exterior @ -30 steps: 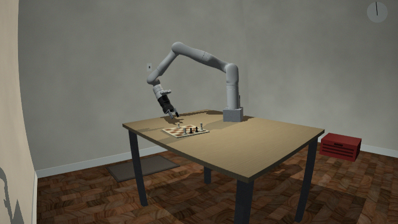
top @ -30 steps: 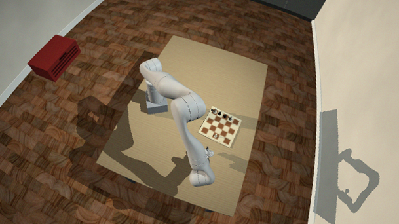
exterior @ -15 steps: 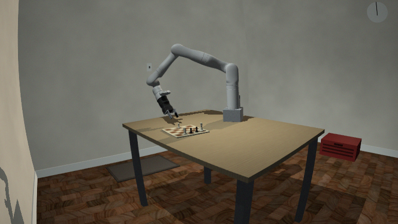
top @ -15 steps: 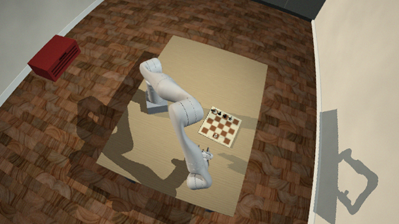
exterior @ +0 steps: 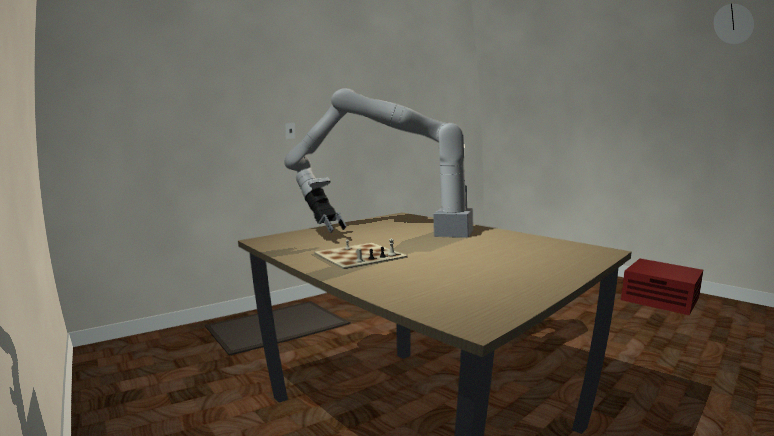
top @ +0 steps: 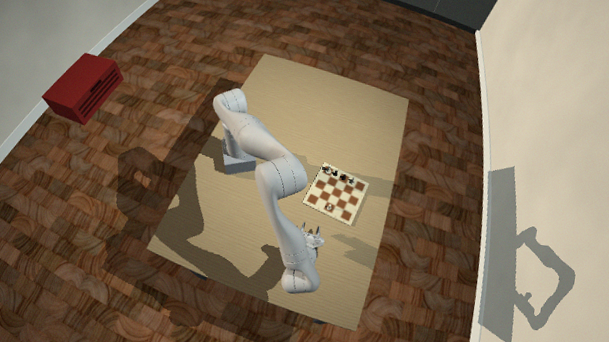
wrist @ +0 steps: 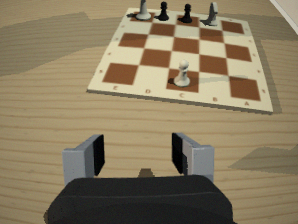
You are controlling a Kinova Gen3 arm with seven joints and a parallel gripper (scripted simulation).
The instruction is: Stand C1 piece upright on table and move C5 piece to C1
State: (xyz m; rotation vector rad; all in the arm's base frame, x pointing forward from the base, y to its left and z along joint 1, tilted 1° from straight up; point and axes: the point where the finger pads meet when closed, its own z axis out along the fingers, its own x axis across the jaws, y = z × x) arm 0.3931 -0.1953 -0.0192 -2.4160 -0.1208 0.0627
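A small chessboard (top: 343, 201) (exterior: 335, 254) (wrist: 148, 76) lies on the wooden table (top: 308, 99) (exterior: 460, 281) (wrist: 53, 116). A white pawn (top: 329, 206) (exterior: 347, 244) (wrist: 181, 72) stands upright in the middle column of the row nearest my gripper. On the far row stand a white king (wrist: 143, 4) (exterior: 391, 246), two black pawns (wrist: 162, 11) (wrist: 188, 11) and a grey piece (wrist: 212, 14) (exterior: 359, 254). The near edge labels read E, D, C, B, A. My gripper (top: 311, 231) (exterior: 334, 222) (wrist: 137, 148) is open and empty. It hangs above bare table short of the board's near edge, tilted toward the board.
The arm's base (top: 238, 163) (exterior: 452, 223) stands on the table to one side of the board. A red crate (top: 82, 86) (exterior: 660, 284) sits on the floor away from the table. A dark mat (exterior: 276, 324) lies on the floor by the wall.
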